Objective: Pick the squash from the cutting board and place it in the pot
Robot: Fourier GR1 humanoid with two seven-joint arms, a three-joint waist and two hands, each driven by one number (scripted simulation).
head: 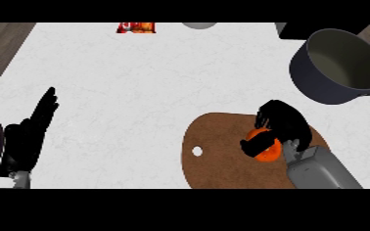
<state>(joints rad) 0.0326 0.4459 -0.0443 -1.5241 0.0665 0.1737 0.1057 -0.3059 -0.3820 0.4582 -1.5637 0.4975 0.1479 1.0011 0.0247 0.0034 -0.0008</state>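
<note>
**Right hand closing on the squash, pot waiting beyond**

The right hand (283, 125) is curling over the squash (266, 147) at the near right of the desk (145, 88), fingers arching across the far side and the thumb wrapping the near-left side, so it is pinching the orange squash between them. The squash is sitting on the brown cutting board (217, 149), and whether it is lifting clear or touching the wood is impossible to tell from this angle. The pot (329, 68) is standing at the far right, tilted mouth showing, apart from the board with bare desk between them.

The left hand (33, 127) is resting at the near left edge, fingers straight and spread upward, holding nothing.

Now the risks, as a judgement: only 1 side of the squash is showing, so the hold may be off-centre, and a round squash could roll out during the lift. The carry is also heading toward the pot's near wall; coming in low could knock the rim and shove the pot aside.
</note>
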